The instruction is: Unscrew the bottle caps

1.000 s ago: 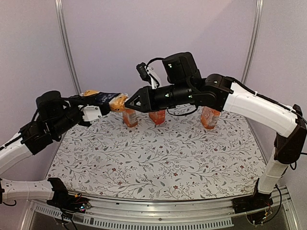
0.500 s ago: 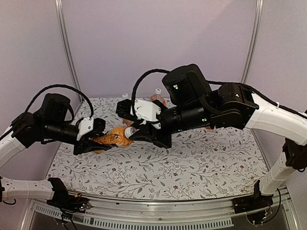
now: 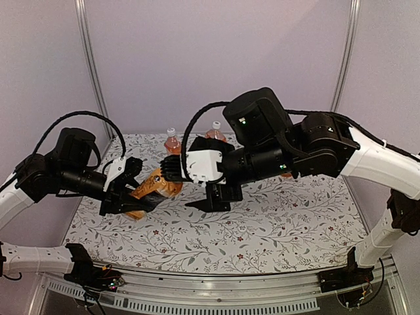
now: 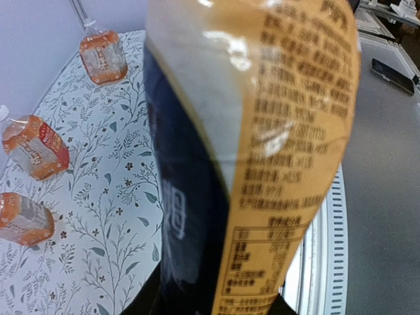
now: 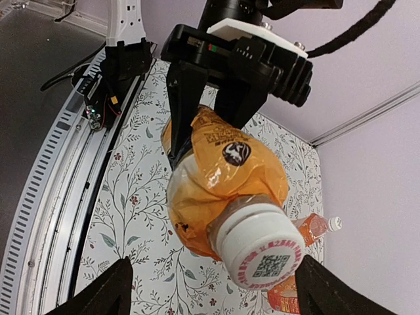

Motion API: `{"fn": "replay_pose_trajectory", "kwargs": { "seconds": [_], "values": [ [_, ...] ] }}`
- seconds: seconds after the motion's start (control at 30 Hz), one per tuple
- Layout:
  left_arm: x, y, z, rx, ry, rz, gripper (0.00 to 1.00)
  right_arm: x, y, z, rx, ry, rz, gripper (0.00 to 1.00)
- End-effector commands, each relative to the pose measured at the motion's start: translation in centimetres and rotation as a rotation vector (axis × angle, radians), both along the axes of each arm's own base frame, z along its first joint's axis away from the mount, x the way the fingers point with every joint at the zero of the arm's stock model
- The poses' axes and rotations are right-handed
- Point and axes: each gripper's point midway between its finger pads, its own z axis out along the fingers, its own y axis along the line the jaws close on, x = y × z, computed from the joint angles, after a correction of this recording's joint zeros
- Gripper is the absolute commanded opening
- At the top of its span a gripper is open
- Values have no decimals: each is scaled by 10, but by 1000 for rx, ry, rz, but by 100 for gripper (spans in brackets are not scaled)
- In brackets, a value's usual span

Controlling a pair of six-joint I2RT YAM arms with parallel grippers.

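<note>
My left gripper (image 3: 134,193) is shut on the body of a black-and-orange-labelled bottle (image 3: 152,189), held tilted above the table. That bottle (image 4: 256,131) fills the left wrist view, with dark fingers at the bottom edge. Its white cap (image 5: 262,252), printed with a QR code, sits on the neck and faces my right wrist camera. My right gripper (image 5: 213,279) is open, with a fingertip well out on either side of the cap and not touching it. In the top view my right gripper (image 3: 188,188) stands at the bottle's cap end.
Three more bottles of orange drink stand at the back of the flowered table (image 3: 262,230): one (image 4: 102,56), a second (image 4: 33,147) and a third (image 4: 23,220). Two of them, a left one (image 3: 172,142) and a right one (image 3: 215,132), show white caps. A metal rail (image 3: 216,298) runs along the near edge.
My right gripper has opened off the cap. Over the last second both arms brought the bottle from the back of the table down toward the front middle.
</note>
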Motion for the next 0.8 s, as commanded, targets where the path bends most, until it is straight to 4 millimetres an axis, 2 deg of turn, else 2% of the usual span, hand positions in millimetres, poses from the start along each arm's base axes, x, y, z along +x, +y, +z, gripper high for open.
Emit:
{"fn": "replay_pose_trajectory", "kwargs": {
  "seconds": [0.0,0.13,0.17,0.23,0.27,0.3,0.4,0.47,0.53,0.77],
  "values": [
    [10,-3,21,-72,-51,52,1,20,-15,13,56,22,-184,98],
    [42,5,21,-39,-199,176,2,31,-19,37,207,213,-274,99],
    [54,8,23,-27,-258,222,4,37,-19,42,261,325,-328,99],
    [84,20,31,14,-408,339,9,63,-21,49,362,504,-467,99],
    [95,23,35,28,-478,375,10,73,-20,50,421,670,-559,97],
    [111,33,38,71,-563,449,10,78,-15,45,434,763,-591,95],
    [136,49,50,159,-794,537,9,88,-5,37,484,940,-697,95],
    [140,52,55,188,-874,546,9,98,0,29,503,1016,-751,95],
    [140,50,59,196,-914,537,9,107,3,30,542,1078,-779,93],
    [136,47,58,206,-934,517,8,124,17,36,602,1187,-732,76]
  ]
}}
